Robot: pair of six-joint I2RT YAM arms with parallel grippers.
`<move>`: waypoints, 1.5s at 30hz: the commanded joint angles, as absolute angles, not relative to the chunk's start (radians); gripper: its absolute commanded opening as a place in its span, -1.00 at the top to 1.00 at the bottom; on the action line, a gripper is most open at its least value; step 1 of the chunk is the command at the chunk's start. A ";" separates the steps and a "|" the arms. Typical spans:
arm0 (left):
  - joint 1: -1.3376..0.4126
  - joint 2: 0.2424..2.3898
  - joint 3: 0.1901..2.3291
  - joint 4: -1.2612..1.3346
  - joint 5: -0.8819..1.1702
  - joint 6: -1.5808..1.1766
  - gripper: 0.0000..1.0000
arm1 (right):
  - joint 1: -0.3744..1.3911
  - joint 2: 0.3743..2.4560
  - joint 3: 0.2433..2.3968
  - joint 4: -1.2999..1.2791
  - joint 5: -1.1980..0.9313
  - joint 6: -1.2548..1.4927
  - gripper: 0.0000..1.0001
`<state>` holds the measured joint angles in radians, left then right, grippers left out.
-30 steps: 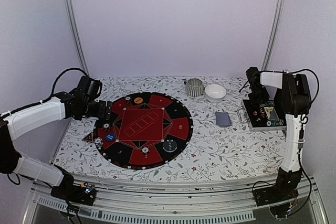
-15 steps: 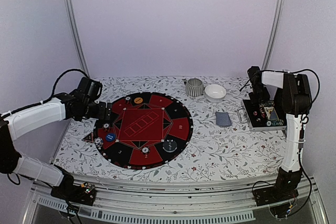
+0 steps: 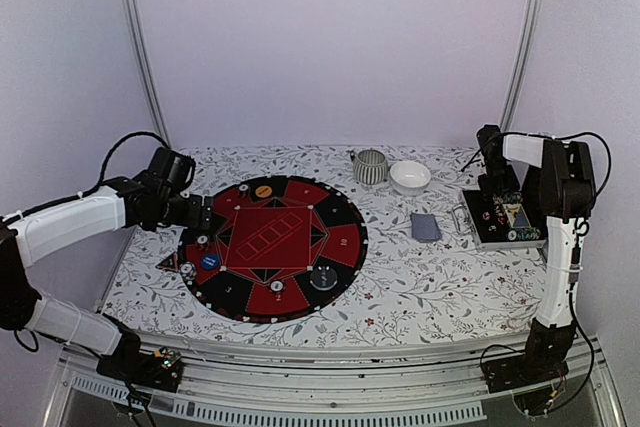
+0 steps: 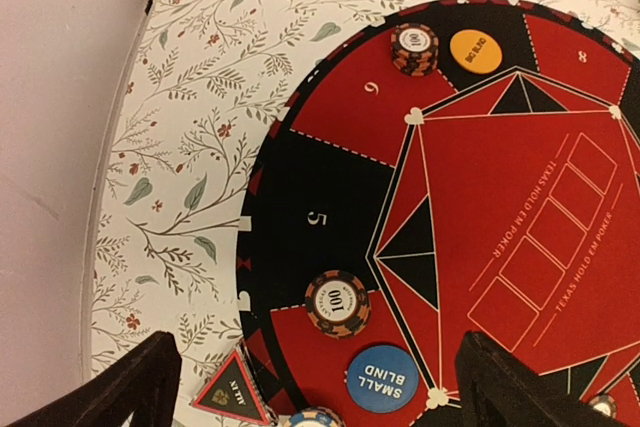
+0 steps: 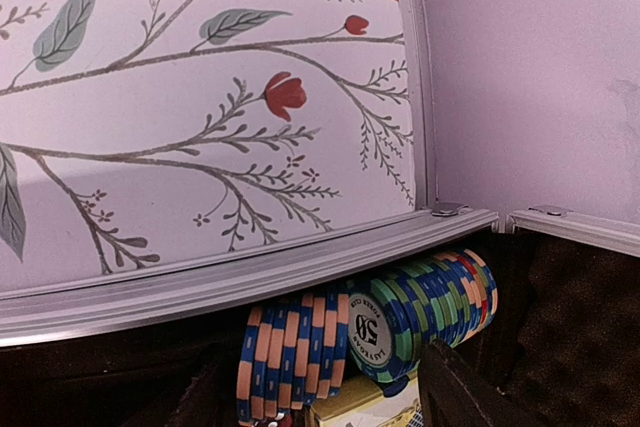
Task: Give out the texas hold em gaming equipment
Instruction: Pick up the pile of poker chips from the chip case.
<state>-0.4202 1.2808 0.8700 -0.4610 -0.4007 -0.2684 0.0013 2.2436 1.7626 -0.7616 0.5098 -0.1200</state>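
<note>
Left fingers: the black fingers (image 4: 135,387) of the left gripper (image 4: 315,352) are spread wide with nothing between them, hanging over the left rim of the big round red-and-black felt mat (image 4: 330,217).
Right fingers: the black fingers (image 5: 455,392) of the right gripper (image 5: 330,387) stand apart and clamp nothing that shows. They are far right of the mat, nosed into the open black chip case (image 3: 503,219).
Mat, near-left sector: a small round blue "SMALL BLIND" disc (image 4: 386,379), and just beyond it a short brown-and-black striped chip stack (image 4: 337,304). A black-and-red triangular marker (image 4: 232,394) lies just off the rim.
Mat, far-left sector: a second striped chip stack (image 4: 414,49) just beside an orange "BIG BLIND" disc (image 4: 474,50).
Right of mat: a flat grey-blue deck of playing cards (image 3: 425,226) on the floral cloth (image 3: 400,287), apart from the rim.
Further right of mat: inside the case, a row of edge-standing poker chips (image 5: 400,317), orange-blue and green-blue.
Beyond mat's far-right rim: a ribbed grey cup (image 3: 370,166) and a white bowl (image 3: 410,177), side by side.
Handling, chips: probably stiff, smooth-faced and light singly. Standing on edge, they suit a pinch across the faces of a few at once. A loose grip could let the outer ones slide off.
Handling, cards: thin, slick and bendy. The deck would likely shear or fan, so squeeze it across its long edges. A single card lying flat on cloth looks hard to lift.
</note>
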 commanded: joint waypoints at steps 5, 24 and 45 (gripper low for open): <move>-0.405 1.295 0.861 -0.446 -0.396 -0.256 -0.96 | 0.007 2.256 1.791 -0.782 0.514 -0.115 -0.34; -0.403 1.298 0.858 -0.446 -0.391 -0.253 -0.96 | 0.040 2.262 1.783 -0.753 0.534 -0.150 -0.06; -0.404 1.298 0.856 -0.446 -0.394 -0.252 -0.96 | -0.046 2.277 1.754 -0.720 0.354 -0.115 0.18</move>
<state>-0.4164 1.2907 0.8677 -0.4606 -0.4000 -0.2611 -0.0200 2.2475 1.7626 -0.7380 0.4046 -0.1356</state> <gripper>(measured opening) 0.981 0.426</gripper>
